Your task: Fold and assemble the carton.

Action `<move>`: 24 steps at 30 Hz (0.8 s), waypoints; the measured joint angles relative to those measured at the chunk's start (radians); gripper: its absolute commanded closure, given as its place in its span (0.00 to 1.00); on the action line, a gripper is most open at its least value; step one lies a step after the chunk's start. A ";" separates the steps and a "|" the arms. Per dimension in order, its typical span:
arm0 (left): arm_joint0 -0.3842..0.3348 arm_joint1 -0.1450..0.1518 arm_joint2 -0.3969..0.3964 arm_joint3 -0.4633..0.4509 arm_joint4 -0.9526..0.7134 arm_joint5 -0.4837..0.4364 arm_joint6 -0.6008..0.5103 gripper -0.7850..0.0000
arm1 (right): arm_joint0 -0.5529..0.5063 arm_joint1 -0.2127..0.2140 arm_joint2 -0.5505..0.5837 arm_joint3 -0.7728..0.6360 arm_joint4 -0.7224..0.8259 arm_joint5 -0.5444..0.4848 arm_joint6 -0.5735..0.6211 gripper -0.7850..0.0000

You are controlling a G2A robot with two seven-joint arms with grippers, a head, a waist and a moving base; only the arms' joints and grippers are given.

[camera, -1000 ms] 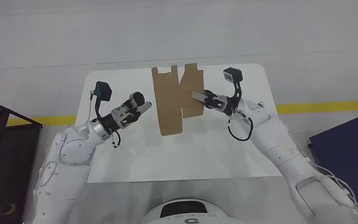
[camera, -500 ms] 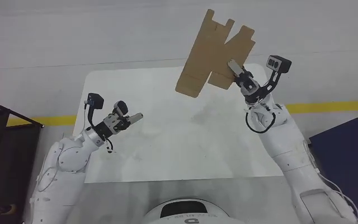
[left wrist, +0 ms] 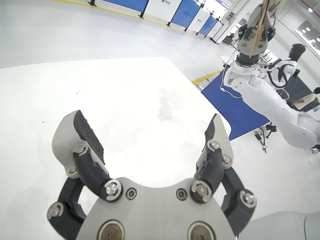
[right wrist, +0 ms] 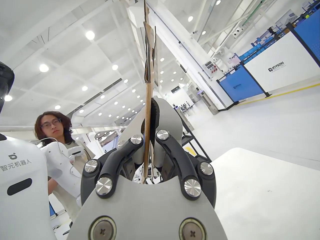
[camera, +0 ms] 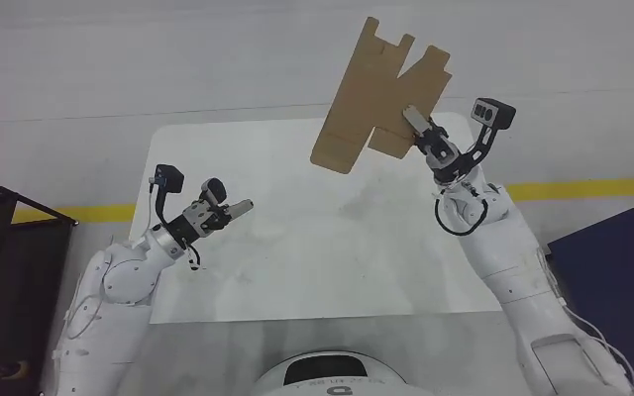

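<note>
A flat brown carton (camera: 381,94) hangs in the air above the table's far right corner, tilted, with its flaps pointing away. My right gripper (camera: 411,117) is shut on the carton's near right edge; in the right wrist view the carton (right wrist: 149,81) stands edge-on between the closed fingers (right wrist: 160,116). Low over the left part of the white table (camera: 317,257), my left gripper (camera: 230,210) is open with nothing in it. The left wrist view has its fingers (left wrist: 90,138) spread wide over bare tabletop, and the carton (left wrist: 262,18) far off in the other arm's gripper.
A yellow floor line (camera: 565,188) runs past both sides of the table. A dark rack (camera: 25,257) stands off the left edge, and a blue panel (camera: 594,257) off the right edge. Faint smudges mark the tabletop's middle (camera: 357,208).
One second ago the carton lay flat on the table; my right gripper lifted it up and to the far right. My left arm drew back toward the left. Nothing moved in the last half second.
</note>
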 measured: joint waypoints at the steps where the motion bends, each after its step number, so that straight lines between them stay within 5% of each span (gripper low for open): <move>1: 0.000 0.000 0.000 0.000 0.000 0.000 0.000 0.00 | 0.005 0.002 0.009 -0.005 -0.009 0.000 0.008 1.00; 4: 0.000 0.000 0.000 0.000 0.000 0.000 0.000 0.00 | 0.021 0.013 0.127 -0.087 -0.161 0.000 -0.009 1.00; 6: 0.000 0.000 0.000 0.000 0.000 0.000 0.000 0.00 | -0.029 0.000 0.161 -0.142 -0.393 0.000 -0.133 1.00; 10: 0.000 0.000 0.000 0.000 0.000 0.000 0.000 0.00 | -0.062 -0.017 0.108 -0.152 -0.835 0.000 -0.332 1.00; 14: 0.000 0.000 0.000 0.000 0.000 0.000 0.000 0.00 | -0.058 -0.023 0.077 -0.136 -1.035 0.000 -0.410 1.00; 20: 0.000 0.000 0.000 0.000 0.000 0.000 0.000 0.00 | -0.055 -0.021 0.021 -0.093 -0.933 0.000 -0.458 1.00; 24: 0.000 0.000 0.000 0.000 0.000 0.000 0.000 0.00 | -0.042 -0.015 -0.126 -0.052 -0.435 0.023 -0.299 1.00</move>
